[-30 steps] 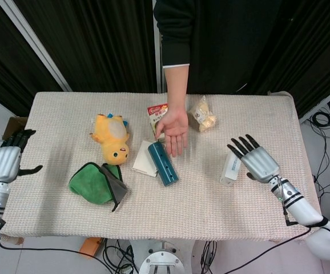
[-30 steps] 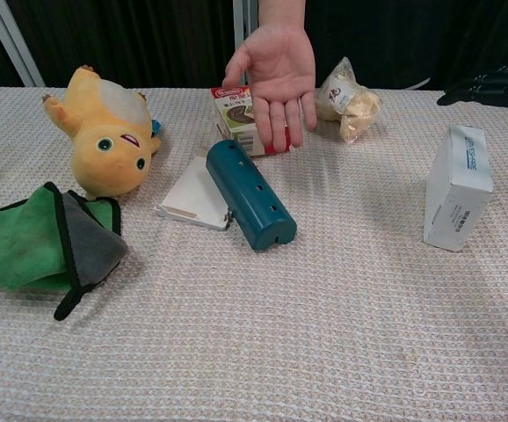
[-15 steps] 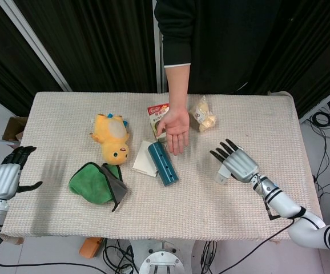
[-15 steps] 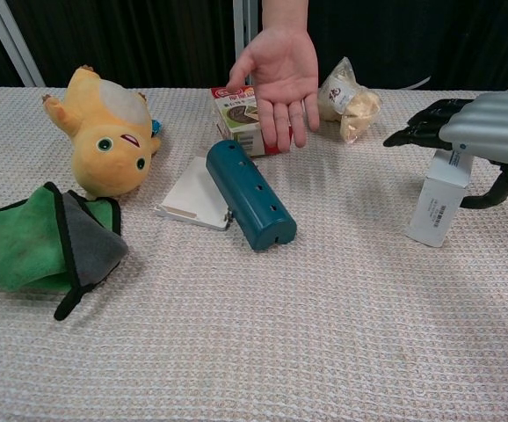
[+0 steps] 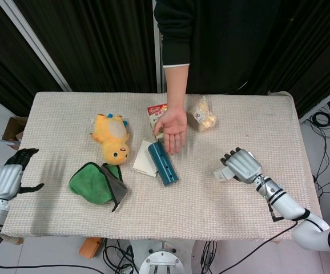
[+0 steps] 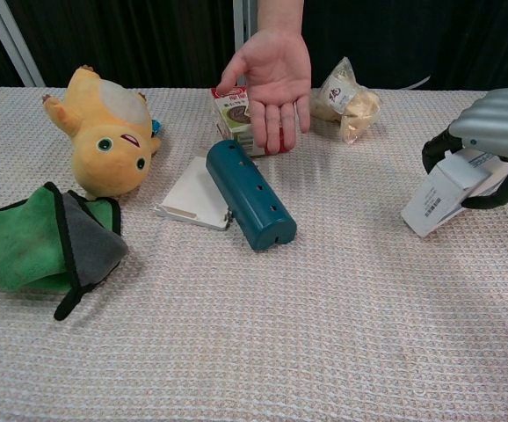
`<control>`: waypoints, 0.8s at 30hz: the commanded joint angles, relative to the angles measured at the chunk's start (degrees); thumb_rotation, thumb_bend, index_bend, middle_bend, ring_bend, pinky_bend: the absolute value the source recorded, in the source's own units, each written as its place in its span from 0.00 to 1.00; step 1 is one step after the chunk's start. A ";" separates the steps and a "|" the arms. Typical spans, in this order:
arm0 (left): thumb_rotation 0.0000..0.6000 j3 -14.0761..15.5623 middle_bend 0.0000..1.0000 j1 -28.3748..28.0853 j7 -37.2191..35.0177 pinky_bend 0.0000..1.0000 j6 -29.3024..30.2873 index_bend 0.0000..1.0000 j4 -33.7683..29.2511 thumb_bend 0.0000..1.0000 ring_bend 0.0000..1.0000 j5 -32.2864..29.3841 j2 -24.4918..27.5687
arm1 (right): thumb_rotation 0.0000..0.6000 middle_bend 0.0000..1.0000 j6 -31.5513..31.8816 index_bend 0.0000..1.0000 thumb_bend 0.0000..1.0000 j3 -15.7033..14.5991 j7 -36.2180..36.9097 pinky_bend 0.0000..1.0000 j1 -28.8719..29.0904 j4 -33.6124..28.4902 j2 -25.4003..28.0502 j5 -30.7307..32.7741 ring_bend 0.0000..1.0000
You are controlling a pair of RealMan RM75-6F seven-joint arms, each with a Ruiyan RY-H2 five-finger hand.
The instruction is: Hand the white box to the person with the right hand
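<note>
At the right side of the table, the right hand (image 6: 493,141) had closed its fingers around the white box (image 6: 447,190), which half a second before still stood upright under spread fingers. The box was now tilted, its lower end with the barcode angled toward the left and apparently still at or just above the cloth. As a judgement, the grasp was made and the carry to the person had not begun: the person's hand (image 5: 172,127) waited palm up at the far middle of the table, well apart from the box.

The left hand (image 5: 8,178) hung off the left edge of the table with its fingers apart, holding nothing; it sat a little lower than a second earlier.

The chest view showed what the head view hid: the box face, its tilt, and dark fingers wrapping its far side with the thumb below. From the head view the right hand covered nearly all of the box, leaving only a white corner at its left. The head view alone showed the left hand, and both views showed how the blue cylinder (image 5: 163,163) lay between the box and the plush toy (image 5: 113,137).
</note>
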 commanded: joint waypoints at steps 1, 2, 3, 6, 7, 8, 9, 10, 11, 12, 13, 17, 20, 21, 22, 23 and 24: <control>1.00 -0.14 0.12 0.16 -0.27 0.20 0.17 0.14 -0.36 0.09 0.08 0.15 0.26 | 1.00 0.71 6.47 0.88 0.29 1.87 0.50 0.53 -1.09 -5.36 4.05 -2.42 0.58; 1.00 -0.26 0.12 0.28 -0.43 0.20 0.45 0.14 -0.47 0.09 0.08 0.24 0.36 | 1.00 0.71 8.65 0.88 0.29 2.88 1.06 0.53 -1.25 -7.99 5.80 -3.07 0.58; 1.00 -0.34 0.12 0.38 -0.55 0.20 0.67 0.14 -0.53 0.09 0.08 0.30 0.42 | 1.00 0.71 10.07 0.88 0.29 3.79 1.47 0.53 -1.25 -9.96 7.09 -3.43 0.58; 1.00 -0.43 0.12 0.69 -0.50 0.20 1.20 0.14 -0.58 0.09 0.08 0.57 0.57 | 1.00 0.71 13.22 0.88 0.29 7.78 0.87 0.53 -0.44 -15.12 9.32 -2.92 0.58; 1.00 -0.40 0.12 0.76 -0.38 0.20 1.24 0.14 -0.57 0.09 0.08 0.64 0.58 | 1.00 0.71 13.41 0.88 0.28 9.03 0.13 0.53 0.08 -16.18 9.17 -2.19 0.58; 1.00 -0.35 0.12 0.83 -0.28 0.20 1.20 0.14 -0.57 0.09 0.08 0.71 0.56 | 1.00 0.72 12.78 0.88 0.28 10.43 -1.07 0.53 1.02 -17.36 8.71 -0.93 0.58; 1.00 -0.29 0.12 0.88 -0.23 0.20 1.12 0.14 -0.56 0.09 0.08 0.77 0.54 | 1.00 0.72 11.91 0.88 0.28 11.35 -2.11 0.53 1.82 -18.11 8.17 0.30 0.58; 1.00 -0.21 0.12 0.91 -0.21 0.20 1.02 0.14 -0.53 0.09 0.08 0.85 0.53 | 1.00 0.72 11.12 0.88 0.27 12.26 -3.45 0.53 2.67 -18.51 7.35 1.52 0.58; 1.00 -0.14 0.12 0.93 -0.23 0.20 0.87 0.14 -0.49 0.09 0.08 0.92 0.55 | 1.00 0.72 9.93 0.88 0.26 13.28 -5.57 0.53 3.91 -18.50 6.05 3.04 0.58; 1.00 -0.10 0.12 0.96 -0.29 0.20 0.75 0.14 -0.48 0.09 0.08 0.95 0.57 | 1.00 0.72 8.86 0.88 0.26 13.92 -7.09 0.53 4.83 -18.39 5.05 4.39 0.58; 1.00 -0.08 0.12 0.97 -0.38 0.20 0.67 0.14 -0.48 0.09 0.08 0.99 0.61 | 1.00 0.71 7.75 0.88 0.25 14.51 -8.45 0.53 5.74 -18.28 4.04 5.89 0.58; 1.00 -0.07 0.12 1.03 -0.71 0.20 0.40 0.14 -0.45 0.09 0.08 1.15 0.85 | 1.00 0.71 2.92 0.87 0.25 16.22 -14.54 0.52 9.71 -16.92 -0.37 12.86 0.58; 1.00 -0.08 0.12 0.97 -0.82 0.20 0.06 0.14 -0.42 0.09 0.08 1.24 0.93 | 1.00 0.70 0.51 0.87 0.25 16.86 -18.20 0.50 12.26 -15.26 -3.43 17.31 0.58; 1.00 -0.10 0.12 0.94 -0.88 0.20 -0.04 0.14 -0.42 0.09 0.08 1.25 0.92 | 1.00 0.69 -0.04 0.86 0.24 17.04 -19.08 0.49 12.96 -14.82 -4.26 18.57 0.58; 1.00 -0.11 0.12 0.93 -0.97 0.20 -0.11 0.14 -0.39 0.09 0.08 1.31 0.89 | 1.00 0.68 -0.55 0.85 0.24 17.24 -20.30 0.48 13.85 -14.27 -5.24 19.98 0.57; 1.00 -0.13 0.12 0.90 -1.02 0.20 -0.17 0.14 -0.33 0.09 0.08 1.34 0.84 | 1.00 0.68 -0.75 0.85 0.24 17.37 -21.12 0.47 14.45 -13.85 -5.96 20.85 0.57; 1.00 -0.16 0.12 0.88 -1.08 0.20 -0.22 0.14 -0.27 0.09 0.08 1.36 0.80 | 1.00 0.67 -0.83 0.84 0.24 17.45 -21.77 0.45 14.92 -13.54 -6.51 21.62 0.57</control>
